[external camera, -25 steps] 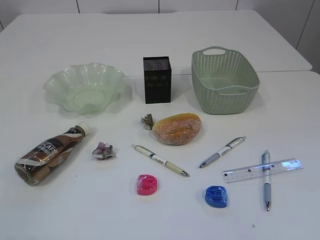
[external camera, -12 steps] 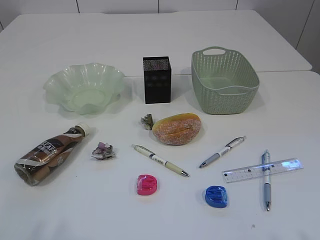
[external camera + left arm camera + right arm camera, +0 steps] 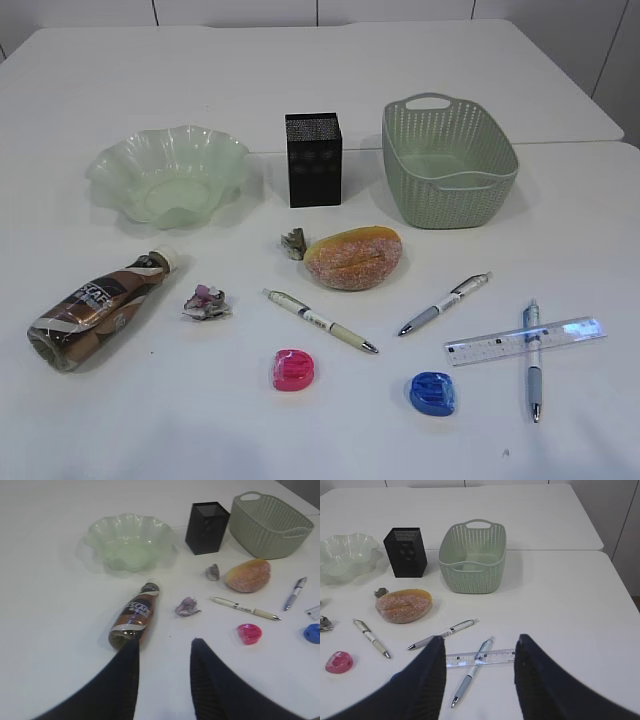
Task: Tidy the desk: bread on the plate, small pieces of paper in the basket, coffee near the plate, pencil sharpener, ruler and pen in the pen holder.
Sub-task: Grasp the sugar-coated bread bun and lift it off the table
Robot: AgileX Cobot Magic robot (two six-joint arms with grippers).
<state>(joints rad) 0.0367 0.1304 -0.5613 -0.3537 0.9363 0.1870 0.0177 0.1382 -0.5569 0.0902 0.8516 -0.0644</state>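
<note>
The bread (image 3: 354,258) lies mid-table, in front of the black pen holder (image 3: 314,160). The green glass plate (image 3: 168,175) is back left, the green basket (image 3: 448,160) back right. The coffee bottle (image 3: 98,306) lies on its side at left. Two paper scraps (image 3: 207,302) (image 3: 294,243), three pens (image 3: 320,321) (image 3: 444,302) (image 3: 532,358), a clear ruler (image 3: 524,340), a pink sharpener (image 3: 294,369) and a blue sharpener (image 3: 433,393) lie in front. My left gripper (image 3: 164,647) is open above the table near the bottle (image 3: 134,619). My right gripper (image 3: 479,642) is open above the ruler (image 3: 480,658). Neither gripper shows in the exterior view.
The white table (image 3: 150,420) joins a second table behind, with a seam behind the plate and basket. The table's right edge (image 3: 620,585) is well away from the basket side.
</note>
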